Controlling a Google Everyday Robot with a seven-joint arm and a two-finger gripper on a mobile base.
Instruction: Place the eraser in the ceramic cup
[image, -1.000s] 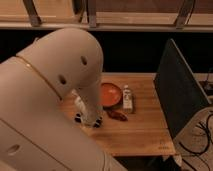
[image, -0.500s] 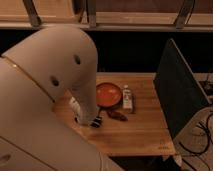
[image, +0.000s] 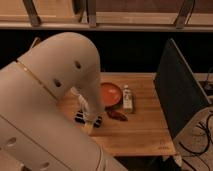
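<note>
My gripper (image: 88, 119) is low over the wooden table (image: 145, 132), just left of and in front of the wide orange-red bowl (image: 111, 94). It shows as a dark block at the end of my white arm (image: 60, 75). A small pale tan piece (image: 89, 128) shows right under it; I cannot tell if this is the eraser. The pale ceramic cup does not show; my arm covers the table's left part.
A small white bottle-like object (image: 128, 99) stands right of the bowl. A dark brown object (image: 118, 114) lies in front of the bowl. A large dark panel (image: 181, 95) stands on the table's right side, with cables (image: 202, 132) beyond it.
My arm's upper part has shifted slightly. The gripper stays at almost the same spot on the table, left of the bowl.
</note>
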